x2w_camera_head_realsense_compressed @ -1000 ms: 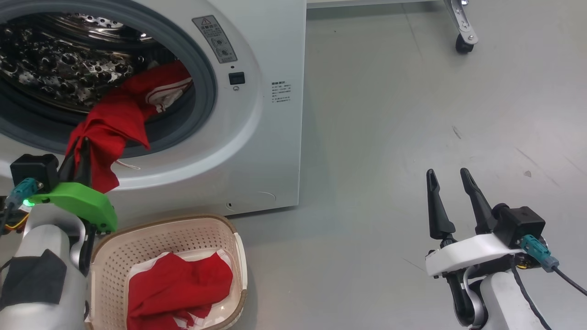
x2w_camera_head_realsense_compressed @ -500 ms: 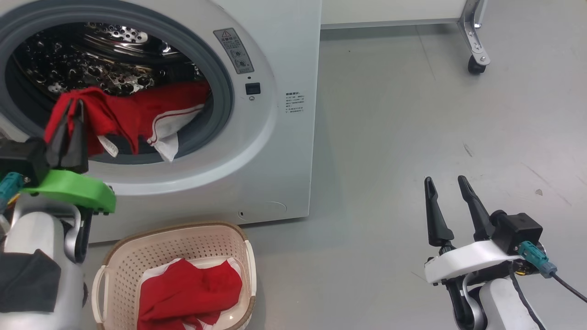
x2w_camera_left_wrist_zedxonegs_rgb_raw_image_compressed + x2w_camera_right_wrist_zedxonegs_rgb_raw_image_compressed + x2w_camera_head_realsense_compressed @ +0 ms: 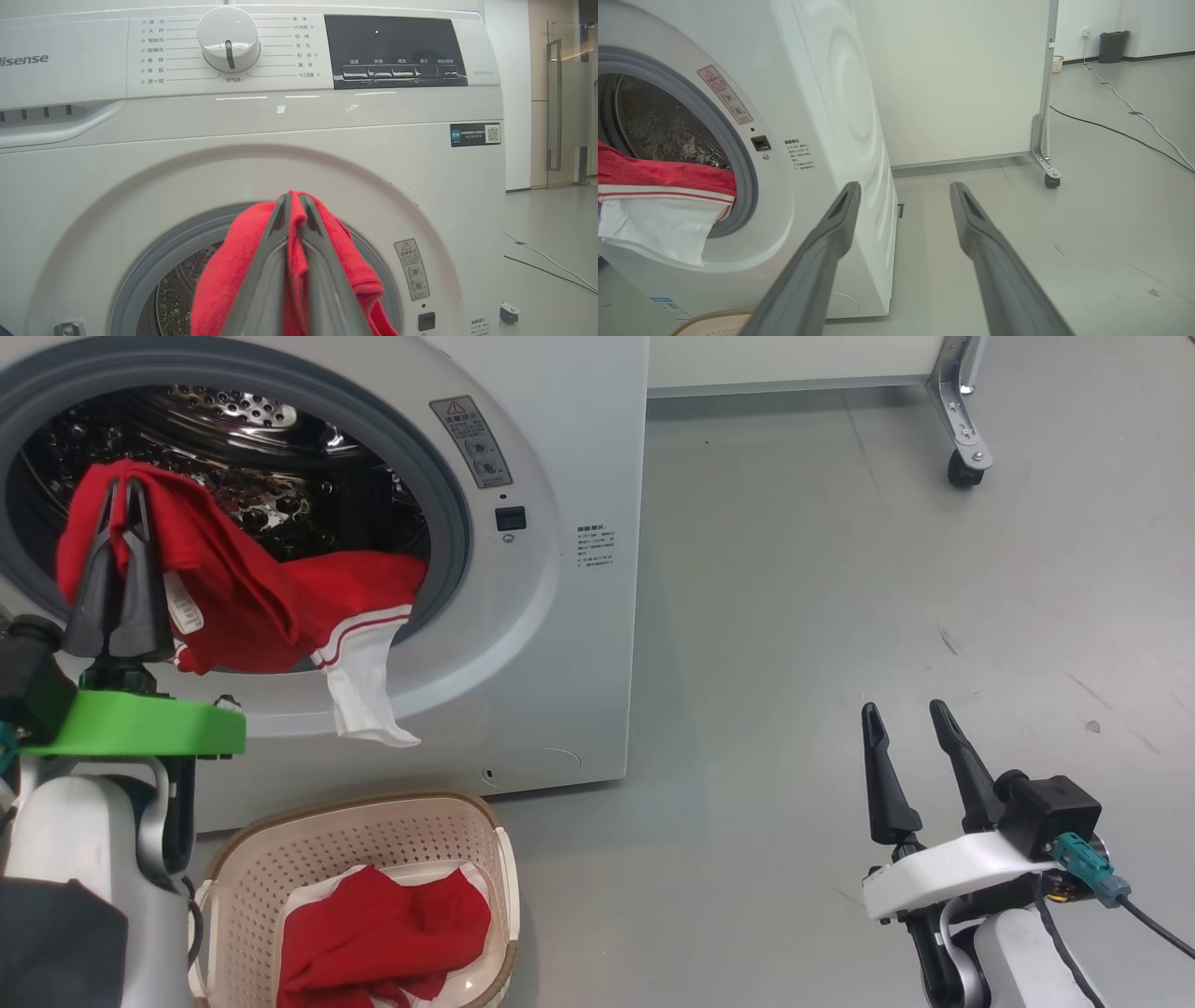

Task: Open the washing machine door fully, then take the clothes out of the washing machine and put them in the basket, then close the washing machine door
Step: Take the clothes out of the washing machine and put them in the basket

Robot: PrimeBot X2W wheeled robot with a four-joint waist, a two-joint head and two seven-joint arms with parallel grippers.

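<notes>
Red clothes soft, light, limp; hanging half out of washing machine mouth, white hem dangling above basket. Left gripper clamped on bunched top fold, sound hold; trailing cloth may snag grey gasket. Right gripper fingers apart, empty, well aside.

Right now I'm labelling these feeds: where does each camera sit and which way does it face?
Head: on the head, looking down at the washing machine and the basket; left gripper pinches the clothes, right gripper open.
Left wrist: looks along its shut fingers, draped in red, at the control panel.
Right wrist: looks along its spread fingers past the machine's side to a wheeled panel.
Shared: head and right wrist both show the white hem hanging out.
</notes>
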